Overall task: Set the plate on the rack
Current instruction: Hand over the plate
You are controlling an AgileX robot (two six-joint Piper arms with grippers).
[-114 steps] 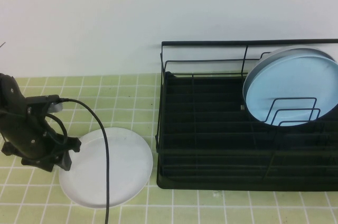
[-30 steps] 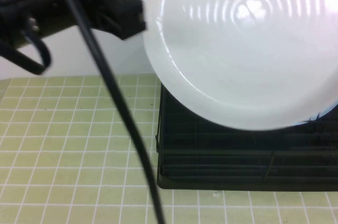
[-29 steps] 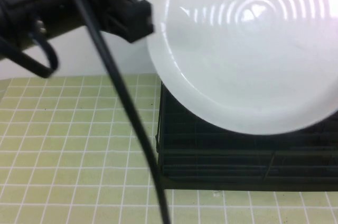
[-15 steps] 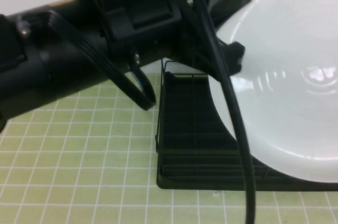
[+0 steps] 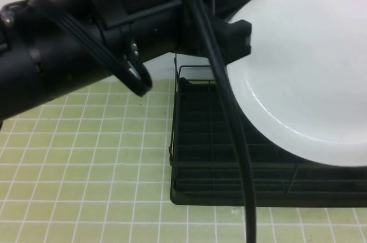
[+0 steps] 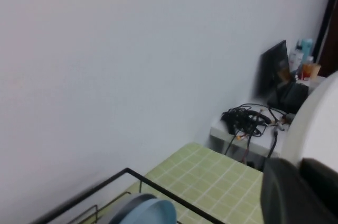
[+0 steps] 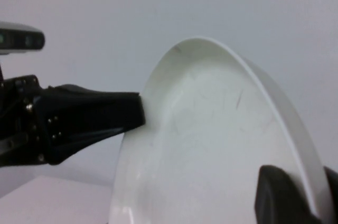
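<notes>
- I see the black wire rack [image 5: 218,157] sitting at the table's right side, near the back edge.
- The white plate [image 5: 304,77] is held high over it, tilted. I judge it stiff, smooth, light but breakable, best pinched at the rim.
- My left gripper [image 5: 232,36] is clamped on the plate's left rim.
- My right gripper [image 7: 290,197] also pinches the plate's rim, fingers closed on it.
- A light blue plate [image 6: 145,211] stands in the rack.

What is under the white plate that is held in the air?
The rack lies under the plate, which the left gripper holds; the right gripper is at its rim. The rack's right part is covered.
</notes>
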